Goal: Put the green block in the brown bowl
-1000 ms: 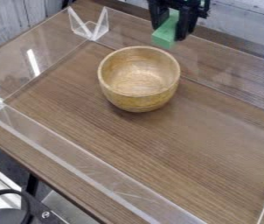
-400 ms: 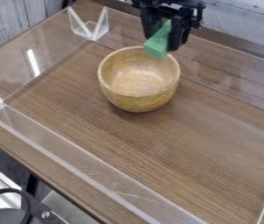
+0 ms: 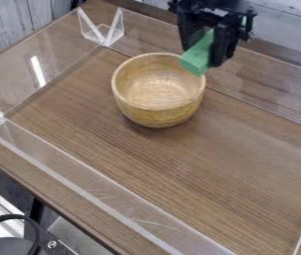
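Bright green rectangular block (image 3: pixel 197 56) is up in the black claw (image 3: pixel 206 40) right now, pretty clearly clamped between the fingers. It's tilted, showing at the upper right edge of the round light tan wooden bowl (image 3: pixel 158 91), though I can't tell how high up it is. Bowl's just sitting upright on the brown wooden tabletop (image 3: pixel 180 174), with a small clear angular container (image 3: pixel 102 27) off behind it.

The black robot gripper (image 3: pixel 200 48) reaches in over the wooden tabletop (image 3: pixel 180 189), the green rectangular block (image 3: pixel 197 56) at its tips, probably between them. From the gripper, the round tan wooden bowl (image 3: pixel 157 88) sits nearer the camera and to the picture's left; the small clear angular stand (image 3: pixel 102 27) lies farther left, beyond the bowl.
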`<state>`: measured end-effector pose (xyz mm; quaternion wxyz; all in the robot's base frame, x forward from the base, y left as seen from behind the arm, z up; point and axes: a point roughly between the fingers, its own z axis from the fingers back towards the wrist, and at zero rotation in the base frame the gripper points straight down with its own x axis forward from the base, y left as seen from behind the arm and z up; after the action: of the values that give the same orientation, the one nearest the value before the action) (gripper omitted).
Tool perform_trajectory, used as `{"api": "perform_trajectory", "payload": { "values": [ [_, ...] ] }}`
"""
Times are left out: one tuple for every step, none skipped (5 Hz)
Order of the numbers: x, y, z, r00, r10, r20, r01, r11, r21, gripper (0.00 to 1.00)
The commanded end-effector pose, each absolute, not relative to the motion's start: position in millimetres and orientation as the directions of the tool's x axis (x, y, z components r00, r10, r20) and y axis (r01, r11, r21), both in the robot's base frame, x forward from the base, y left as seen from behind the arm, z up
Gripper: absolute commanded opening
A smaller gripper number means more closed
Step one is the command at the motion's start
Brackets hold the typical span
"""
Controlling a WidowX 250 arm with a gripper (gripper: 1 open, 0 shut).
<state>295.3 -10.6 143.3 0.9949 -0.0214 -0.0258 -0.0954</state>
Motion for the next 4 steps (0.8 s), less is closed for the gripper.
{"api": "perform_trajectory", "payload": {
  "values": [
    [300, 3, 156.4, 0.978, -0.170, 0.123, 0.173, 0.985, -0.011, 0.00],
    [309, 12, 151.8, 0.980, -0.155, 0.125, 0.157, 0.988, -0.006, 0.00],
    [315, 5, 154.0, 0.974, -0.176, 0.140, 0.179, 0.984, -0.012, 0.00],
    [317, -6, 160.2, 0.967, -0.200, 0.159, 0.205, 0.978, -0.021, 0.00]
  ]
}}
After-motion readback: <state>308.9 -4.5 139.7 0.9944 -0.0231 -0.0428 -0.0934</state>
